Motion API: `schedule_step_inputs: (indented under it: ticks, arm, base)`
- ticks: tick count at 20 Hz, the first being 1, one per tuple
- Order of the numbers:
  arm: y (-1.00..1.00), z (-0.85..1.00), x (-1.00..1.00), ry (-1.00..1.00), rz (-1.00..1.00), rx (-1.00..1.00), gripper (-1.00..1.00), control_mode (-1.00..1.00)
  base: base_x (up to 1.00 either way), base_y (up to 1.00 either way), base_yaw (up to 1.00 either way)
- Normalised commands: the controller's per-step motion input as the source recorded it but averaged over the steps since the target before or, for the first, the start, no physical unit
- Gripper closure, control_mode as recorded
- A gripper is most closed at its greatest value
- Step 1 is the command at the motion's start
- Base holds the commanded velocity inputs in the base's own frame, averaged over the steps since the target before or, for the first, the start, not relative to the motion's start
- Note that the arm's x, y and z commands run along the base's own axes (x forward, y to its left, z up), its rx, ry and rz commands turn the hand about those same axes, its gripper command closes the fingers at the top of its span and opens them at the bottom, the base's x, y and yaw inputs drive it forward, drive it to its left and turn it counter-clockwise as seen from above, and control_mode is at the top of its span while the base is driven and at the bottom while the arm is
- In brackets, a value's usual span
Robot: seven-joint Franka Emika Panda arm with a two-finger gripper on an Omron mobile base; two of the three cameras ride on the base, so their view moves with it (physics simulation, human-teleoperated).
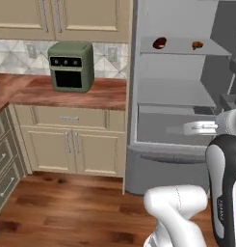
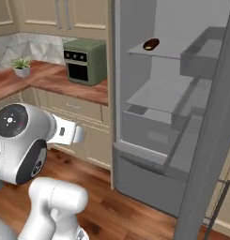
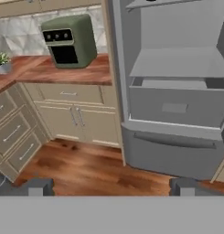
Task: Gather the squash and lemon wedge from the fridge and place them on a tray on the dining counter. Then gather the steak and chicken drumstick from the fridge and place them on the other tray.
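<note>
Inside the open fridge [image 1: 177, 91] we count two dark items on the upper shelf [image 1: 179, 48]: one dark reddish-brown lump [image 1: 159, 43] on the left, one smaller brown-orange piece [image 1: 197, 45] to its right, well apart from each other. We can't tell which is steak and which is drumstick at this size. Right base view gives us one dark oblong item [image 2: 151, 44] on that same shelf. Below we see one more bare shelf, one drawer bin, one bottom freezer drawer [image 3: 170, 148].

Outside the fridge: one green toaster oven [image 1: 71, 66] on the wood counter [image 1: 90, 94], one small potted plant [image 2: 21, 66] at the counter's corner, beige base cabinets [image 1: 71, 144] under it.

We read the gripper [image 3: 111, 186] from the hand view: two dark fingertips [image 3: 35, 186] stand wide apart, nothing between them. It faces the fridge front at about lower-drawer level, apart from it, wood floor [image 3: 86, 167] beneath. Both shelf items sit well above and beyond the claw, deep in the fridge, no contact.
</note>
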Motion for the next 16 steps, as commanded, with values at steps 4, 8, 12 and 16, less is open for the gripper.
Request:
schedule_step_inputs:
  ticks: [4,8,12,16]
  arm:
    - [0.0,0.0,0.0,0.0,0.0,0.0,-1.0,1.0]
    - [0.0,0.0,0.0,0.0,0.0,0.0,-1.0,1.0]
    - [0.0,0.0,0.0,0.0,0.0,0.0,-1.0,1.0]
    - [0.0,0.0,0.0,0.0,0.0,0.0,-1.0,1.0]
  base:
    - [0.65,0.31,-0.49]
    - [0.68,0.23,-0.48]
    - [0.68,0.05,-0.43]
    - [0.6,0.1,-0.4]
